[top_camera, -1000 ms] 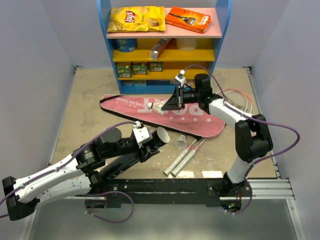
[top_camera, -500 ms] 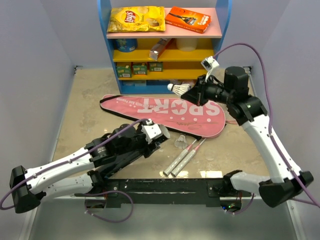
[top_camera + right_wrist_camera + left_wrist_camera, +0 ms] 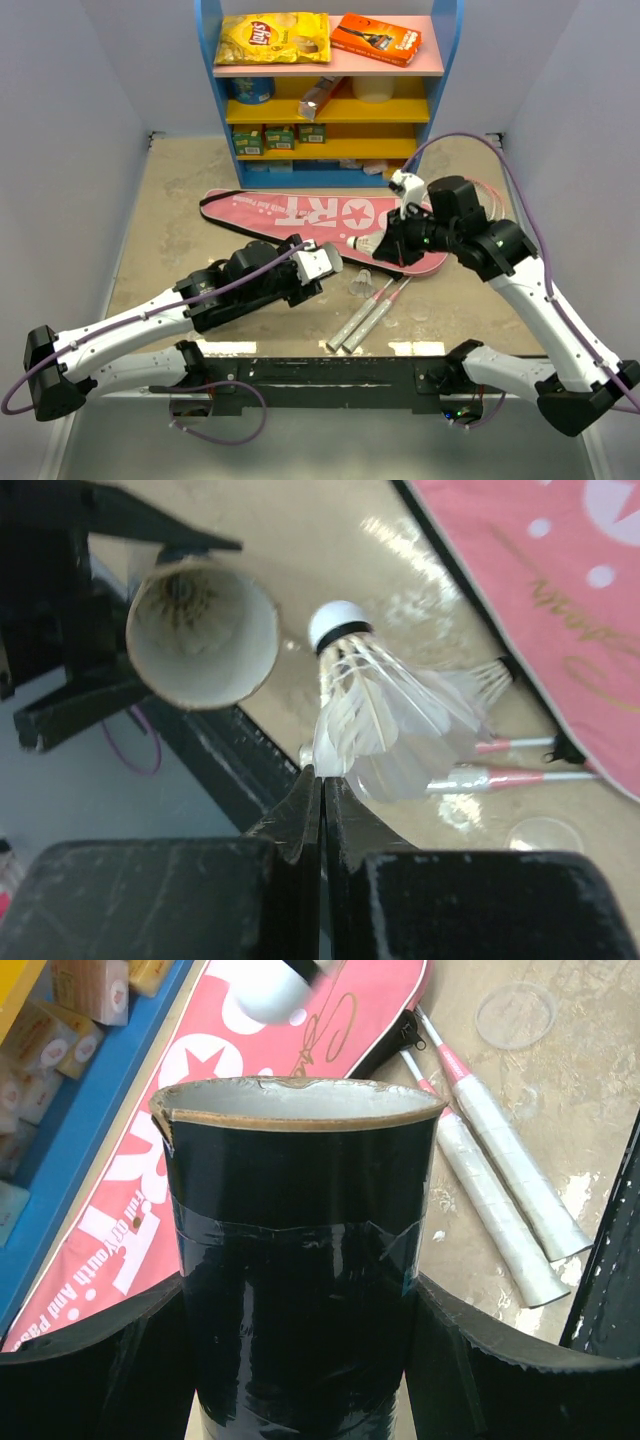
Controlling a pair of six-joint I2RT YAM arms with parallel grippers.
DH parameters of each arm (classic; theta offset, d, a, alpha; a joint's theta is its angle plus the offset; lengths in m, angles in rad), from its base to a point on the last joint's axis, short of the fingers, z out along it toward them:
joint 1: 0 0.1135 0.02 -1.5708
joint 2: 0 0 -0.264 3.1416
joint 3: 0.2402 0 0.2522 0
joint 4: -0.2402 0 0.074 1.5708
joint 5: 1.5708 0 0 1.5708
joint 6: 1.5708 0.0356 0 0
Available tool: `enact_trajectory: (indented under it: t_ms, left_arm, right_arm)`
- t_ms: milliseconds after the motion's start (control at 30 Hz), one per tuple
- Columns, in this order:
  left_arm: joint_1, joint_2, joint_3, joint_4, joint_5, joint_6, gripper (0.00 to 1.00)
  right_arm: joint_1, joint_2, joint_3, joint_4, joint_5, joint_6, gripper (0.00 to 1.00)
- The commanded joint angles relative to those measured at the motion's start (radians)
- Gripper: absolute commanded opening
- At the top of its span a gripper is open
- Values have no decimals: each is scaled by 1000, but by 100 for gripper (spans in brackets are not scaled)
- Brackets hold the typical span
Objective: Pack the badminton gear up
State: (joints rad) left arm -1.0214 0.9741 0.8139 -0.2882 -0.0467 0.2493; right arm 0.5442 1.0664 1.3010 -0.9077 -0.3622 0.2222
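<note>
My left gripper [image 3: 300, 1305] is shut on the long black tube [image 3: 300, 1250], whose open mouth points up and to the right. In the top view this left gripper [image 3: 310, 270] hangs just in front of the pink SPORT bag [image 3: 290, 212]. My right gripper [image 3: 322, 780] is shut on a feather of the white shuttlecock [image 3: 375, 715]. The cork end points toward the tube mouth [image 3: 200, 635], a short way from it. The shuttlecock [image 3: 368, 245] hangs over the bag's near edge. Two white racket handles [image 3: 362, 317] lie on the table, their shafts running to the bag's edge.
A clear round lid [image 3: 361, 284] lies by the racket handles. A blue and yellow shelf [image 3: 330, 105] stands at the back, with a yellow crisp packet [image 3: 272, 38] and an orange box [image 3: 377, 37] on top. Racket hoops [image 3: 484, 196] show beyond the bag's right end.
My right arm swung the shuttlecock from over the bag toward the shelf, then toward the tube mouth. The left arm pushed the tube slightly toward the shelf.
</note>
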Motion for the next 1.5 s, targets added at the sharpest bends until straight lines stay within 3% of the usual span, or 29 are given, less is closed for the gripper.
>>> enact_trajectory:
  t_ms: [0, 600, 1100, 1467]
  left_arm:
    - [1, -31, 25, 40, 4, 74, 0]
    - [-2, -45, -36, 35, 119, 82, 0]
    - [-2, -49, -65, 87, 217, 62, 0]
    - [0, -146, -84, 119, 312, 41, 0]
  right_arm:
    - [42, -68, -46, -28, -90, -4, 0]
    - [53, -105, -25, -48, -193, -12, 0]
    - [191, 4, -80, 128, -189, 81, 0]
    - [276, 83, -118, 245, -155, 124, 0]
